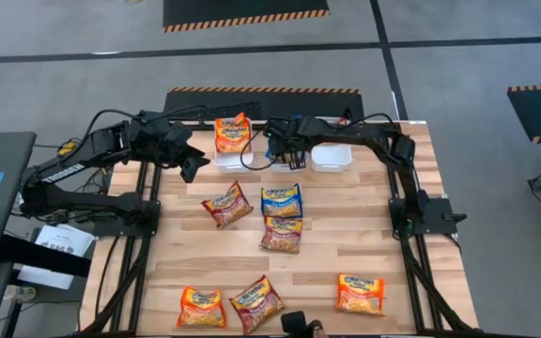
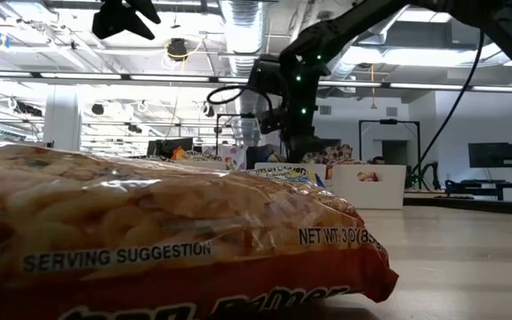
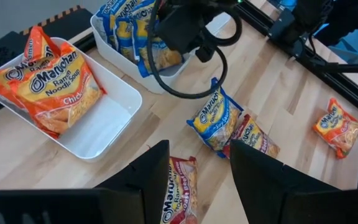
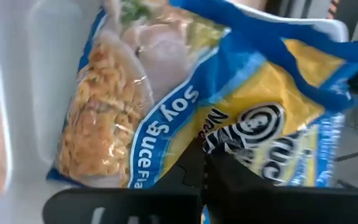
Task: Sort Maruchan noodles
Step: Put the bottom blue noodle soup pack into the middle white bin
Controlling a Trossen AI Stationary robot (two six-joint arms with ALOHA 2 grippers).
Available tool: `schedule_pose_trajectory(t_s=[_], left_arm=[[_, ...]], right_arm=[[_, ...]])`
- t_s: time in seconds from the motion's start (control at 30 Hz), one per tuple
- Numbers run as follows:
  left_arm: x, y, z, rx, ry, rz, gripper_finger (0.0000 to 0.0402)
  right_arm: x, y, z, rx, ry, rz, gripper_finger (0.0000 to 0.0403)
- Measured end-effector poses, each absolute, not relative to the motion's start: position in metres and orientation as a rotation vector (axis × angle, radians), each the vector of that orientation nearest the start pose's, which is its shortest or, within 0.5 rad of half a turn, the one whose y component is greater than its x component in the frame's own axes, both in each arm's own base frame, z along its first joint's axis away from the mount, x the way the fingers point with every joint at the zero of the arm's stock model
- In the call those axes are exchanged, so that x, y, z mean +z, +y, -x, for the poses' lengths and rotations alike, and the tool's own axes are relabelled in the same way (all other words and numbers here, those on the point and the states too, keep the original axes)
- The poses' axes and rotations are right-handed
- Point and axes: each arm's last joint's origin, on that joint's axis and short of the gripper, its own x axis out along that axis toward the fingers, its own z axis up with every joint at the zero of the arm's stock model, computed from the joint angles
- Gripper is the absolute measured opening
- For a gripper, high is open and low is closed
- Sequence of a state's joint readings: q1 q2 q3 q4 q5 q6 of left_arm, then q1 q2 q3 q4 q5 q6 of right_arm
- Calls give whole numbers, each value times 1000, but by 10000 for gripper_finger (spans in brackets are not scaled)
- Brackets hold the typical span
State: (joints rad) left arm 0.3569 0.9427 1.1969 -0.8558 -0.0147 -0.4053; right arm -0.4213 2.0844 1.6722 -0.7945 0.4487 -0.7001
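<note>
The Maruchan noodles are flat packets. Orange ones [image 1: 233,133] stand in the left white bin [image 3: 114,121], and blue ones [image 3: 126,31] in the middle bin [image 1: 282,169]. My right gripper [image 4: 207,163] reaches down into the middle bin and is shut on a blue packet [image 4: 166,106]. My left gripper [image 3: 197,177] hangs open and empty above the table's far left part [image 1: 193,167]. Loose on the table lie a blue packet [image 1: 281,199], dark red ones [image 1: 226,204] [image 1: 281,234] [image 1: 256,302] and orange ones [image 1: 201,306] [image 1: 360,293]. My right gripper pinches the blue packet between its two fingertips, on the wrapper beside the printed logo [image 4: 229,143]. The fingers slant down from above. The packet lies tilted inside the middle bin against other blue packets; whether one layer or a fold is caught, I cannot tell.
The right white bin [image 1: 332,156] stands at the far edge beside the middle one. A loose black cable [image 3: 179,93] loops from the right wrist out to the left. In the low view a dark red packet [image 2: 149,231] fills the foreground.
</note>
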Motion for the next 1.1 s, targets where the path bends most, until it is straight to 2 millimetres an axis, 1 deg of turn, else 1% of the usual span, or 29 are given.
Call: schedule_pose_trajectory(t_s=[0.2, 0.57, 0.8, 0.93, 1.1], left_arm=[[382, 59, -156, 478, 519, 491, 156], [381, 58, -155, 479, 527, 492, 156], [381, 58, -156, 470, 529, 495, 156], [381, 58, -156, 469, 528, 495, 156], [381, 58, -156, 469, 529, 495, 156]], right_arm=[[222, -190, -393, -344, 1391, 571, 35], [223, -193, -391, -353, 1399, 554, 41], [223, -193, -391, -362, 1404, 559, 79], [224, -193, -390, -426, 1436, 608, 105], [239, -188, -385, -437, 1421, 616, 123]])
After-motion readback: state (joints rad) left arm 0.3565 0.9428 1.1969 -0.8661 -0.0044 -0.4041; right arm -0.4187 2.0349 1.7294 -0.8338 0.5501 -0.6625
